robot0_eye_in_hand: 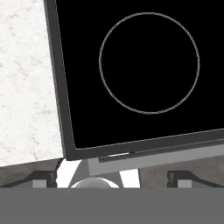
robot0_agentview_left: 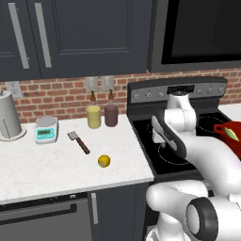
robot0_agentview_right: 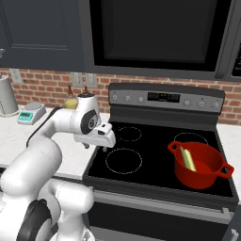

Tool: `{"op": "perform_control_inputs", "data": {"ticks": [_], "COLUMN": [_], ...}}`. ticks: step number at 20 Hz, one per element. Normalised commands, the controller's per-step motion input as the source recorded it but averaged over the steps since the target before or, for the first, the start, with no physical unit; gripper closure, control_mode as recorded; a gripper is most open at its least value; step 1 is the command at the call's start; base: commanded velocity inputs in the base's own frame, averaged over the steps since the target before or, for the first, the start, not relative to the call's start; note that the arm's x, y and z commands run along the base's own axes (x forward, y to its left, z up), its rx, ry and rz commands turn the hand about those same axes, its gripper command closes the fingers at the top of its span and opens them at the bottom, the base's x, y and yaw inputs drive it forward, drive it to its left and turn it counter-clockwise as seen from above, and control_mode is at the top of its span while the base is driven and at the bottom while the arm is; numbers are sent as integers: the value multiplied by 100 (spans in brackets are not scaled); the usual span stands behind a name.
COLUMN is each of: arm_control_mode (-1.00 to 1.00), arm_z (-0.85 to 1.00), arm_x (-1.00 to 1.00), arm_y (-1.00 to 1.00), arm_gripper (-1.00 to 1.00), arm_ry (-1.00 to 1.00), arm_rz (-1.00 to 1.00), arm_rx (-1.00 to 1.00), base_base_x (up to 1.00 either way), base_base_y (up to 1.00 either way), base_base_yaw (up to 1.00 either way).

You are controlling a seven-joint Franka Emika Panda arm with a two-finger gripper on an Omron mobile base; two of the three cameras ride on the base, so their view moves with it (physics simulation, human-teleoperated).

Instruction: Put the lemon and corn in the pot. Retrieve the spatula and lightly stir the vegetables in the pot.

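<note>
The lemon (robot0_agentview_left: pixel 104 161) lies on the white counter near its front edge. Behind it and to the left rests the spatula (robot0_agentview_left: pixel 78 142), silver head pointing away. On the stove's front right burner stands the red pot (robot0_agentview_right: pixel 197 178), and the corn (robot0_agentview_right: pixel 189 160) leans inside it. The pot (robot0_agentview_left: pixel 226 130) and corn (robot0_agentview_left: pixel 231 133) also appear at the right edge of the left base view. My gripper (robot0_agentview_right: pixel 93 144) hangs open and empty over the stove's left edge, pointing down, right of the lemon. In the hand view my gripper (robot0_eye_in_hand: pixel 113 177) has its fingertips (robot0_eye_in_hand: pixel 43 177) wide apart, with nothing between them.
The black stove (robot0_agentview_right: pixel 155 162) has a ringed burner (robot0_eye_in_hand: pixel 148 63) just below my hand. At the back of the counter stand a pale yellow jar (robot0_agentview_left: pixel 93 116), a dark jar (robot0_agentview_left: pixel 111 115), a small scale (robot0_agentview_left: pixel 46 129) and a paper towel roll.
</note>
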Motion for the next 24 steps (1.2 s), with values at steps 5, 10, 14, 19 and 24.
{"op": "perform_control_inputs", "data": {"ticks": [5,10,14,19,24], "arm_control_mode": [-100,-100,-100,-100,-100], "arm_z": [-25,-18,-16,-26,-19], "arm_x": [44,45,41,39,29], "arm_y": [96,100,100,88,30], "arm_gripper": [-100,-100,-100,-100,-100], "arm_ry": [0,1,4,1,4], "arm_rz": [-8,-8,-8,-10,-7], "arm_rx": [0,0,0,0,0], "base_base_x": [0,0,0,0,0], "base_base_y": [0,0,0,0,0], "base_base_yaw": [0,0,0,0,0]}}
